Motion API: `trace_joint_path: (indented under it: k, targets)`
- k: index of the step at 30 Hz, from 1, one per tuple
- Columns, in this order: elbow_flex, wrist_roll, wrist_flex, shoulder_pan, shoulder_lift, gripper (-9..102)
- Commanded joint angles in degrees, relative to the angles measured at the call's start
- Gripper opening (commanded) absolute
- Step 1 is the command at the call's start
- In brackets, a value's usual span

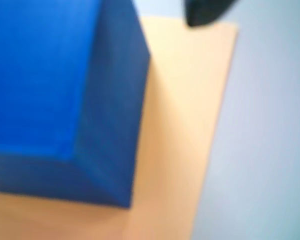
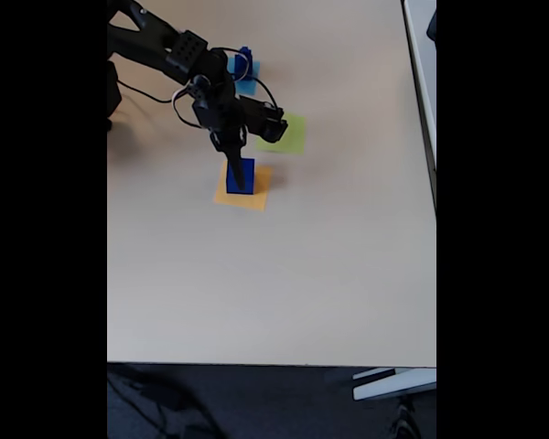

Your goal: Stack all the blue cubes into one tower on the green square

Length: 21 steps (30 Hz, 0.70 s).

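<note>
Deep-blue solid cube (image 2: 241, 175) on orange-yellow paper square (image 2: 243, 195), sharp edges, matte faces, jaws around it, grip unclear

- I see a blue cube (image 2: 242, 174) standing upright on the orange-yellow square, towards its upper edge in the fixed view.
- The wrist view shows this cube (image 1: 55, 100) close and blurred: bright top face, darker sides, flat on the paper.
- Another blue cube (image 2: 245, 57) sits farther back on the light-blue square; too small for detail.
- The green square (image 2: 291, 134) lies flat on the table, just up and right of the first cube, nothing on its visible part.
</note>
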Motion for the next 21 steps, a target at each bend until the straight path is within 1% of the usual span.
trace_joint_path:
  k: [1, 8, 13, 21]
  targets:
    - [-0.44, 0.97, -1.85, 0.62, 2.72, 47]
    - [-1.85, 1.05, -2.90, 0.62, 1.58, 47]
    - [-2.72, 1.76, -2.90, 0.79, -0.62, 43]
    - [-3.16, 2.02, -3.08, 1.14, -2.72, 42]
